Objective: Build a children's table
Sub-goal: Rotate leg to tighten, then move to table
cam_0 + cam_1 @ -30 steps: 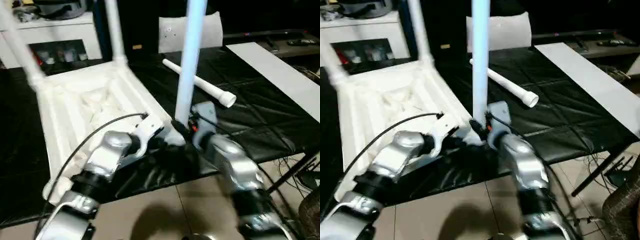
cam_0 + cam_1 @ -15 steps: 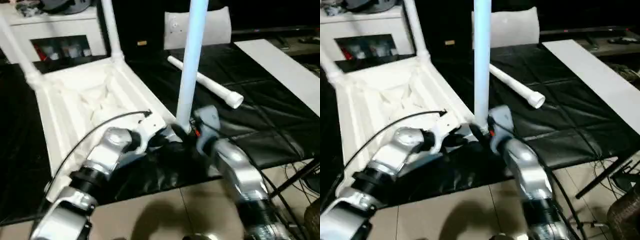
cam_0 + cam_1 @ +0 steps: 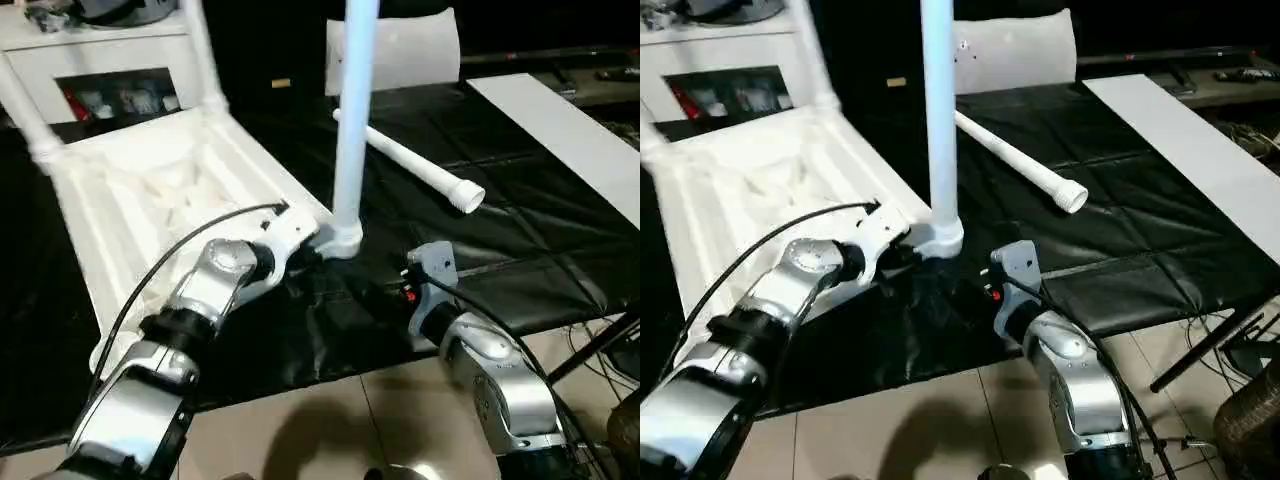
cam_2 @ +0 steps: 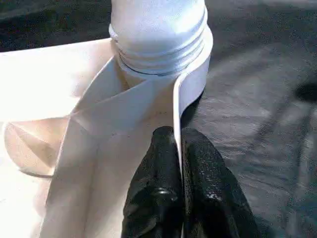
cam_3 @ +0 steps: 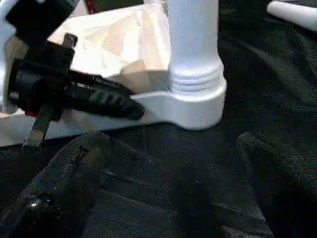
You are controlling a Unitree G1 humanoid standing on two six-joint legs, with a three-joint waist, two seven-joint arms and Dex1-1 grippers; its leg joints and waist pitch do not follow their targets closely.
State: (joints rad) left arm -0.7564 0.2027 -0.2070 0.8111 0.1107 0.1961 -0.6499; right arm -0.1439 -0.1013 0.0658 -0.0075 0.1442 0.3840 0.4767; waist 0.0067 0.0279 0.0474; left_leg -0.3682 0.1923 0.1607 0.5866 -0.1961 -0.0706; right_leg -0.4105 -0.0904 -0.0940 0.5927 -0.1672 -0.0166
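Three legs stand in the tabletop (image 3: 150, 200); left gripper (image 4: 181, 148), jaws pinching its rim, steadies it; right gripper (image 5: 163, 168) spread wide beside the near leg (image 3: 352, 120).

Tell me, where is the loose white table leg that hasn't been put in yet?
The loose leg lies flat on the black mat, on the robot's right of the upturned tabletop, just behind the upright leg in its near corner socket.

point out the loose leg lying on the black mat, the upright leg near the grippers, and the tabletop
loose leg (image 3: 415, 166), left eye view, mid-shaft.
upright leg (image 3: 351, 130), left eye view, shaft above the socket.
tabletop (image 3: 140, 210), left eye view, ribbed underside.
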